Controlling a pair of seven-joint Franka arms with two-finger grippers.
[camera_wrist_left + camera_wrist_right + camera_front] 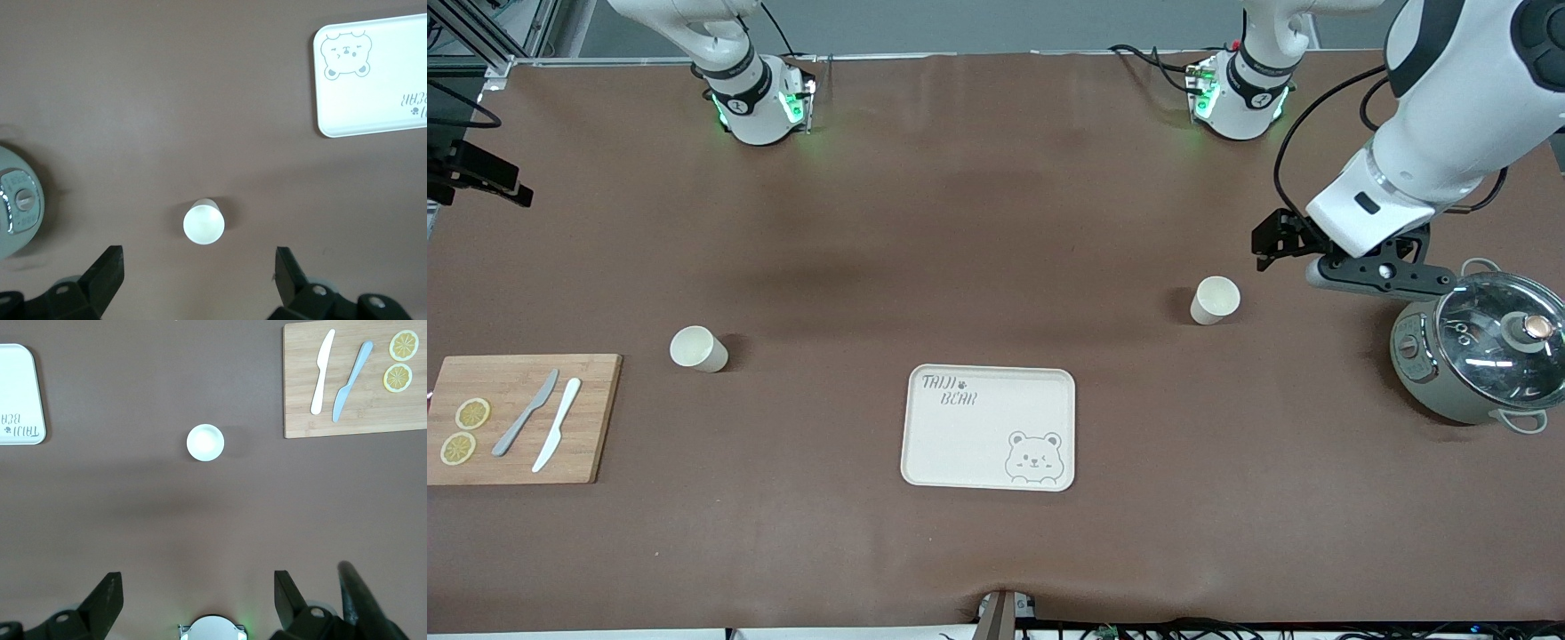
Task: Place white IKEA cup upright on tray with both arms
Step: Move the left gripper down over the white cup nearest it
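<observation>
Front view: the tray lies flat on the table, nearer the camera than both cups. One cup stands upright toward the left arm's end, farther from the camera than the tray; a second cup stands upright toward the right arm's end, beside the board (two knives and two lemon slices lie on it). A lidded pot sits at the left arm's end.

The left gripper hangs in the air over bare table between the first cup and the pot, apart from the cup. In the left wrist view its fingers stand wide, nothing between them, with the cup on the table below the gap.

The right gripper shows at the left edge of the front view; its wrist view shows the fingers spread wide and empty, high over the table, the second cup well below and ahead, the board nearby.
</observation>
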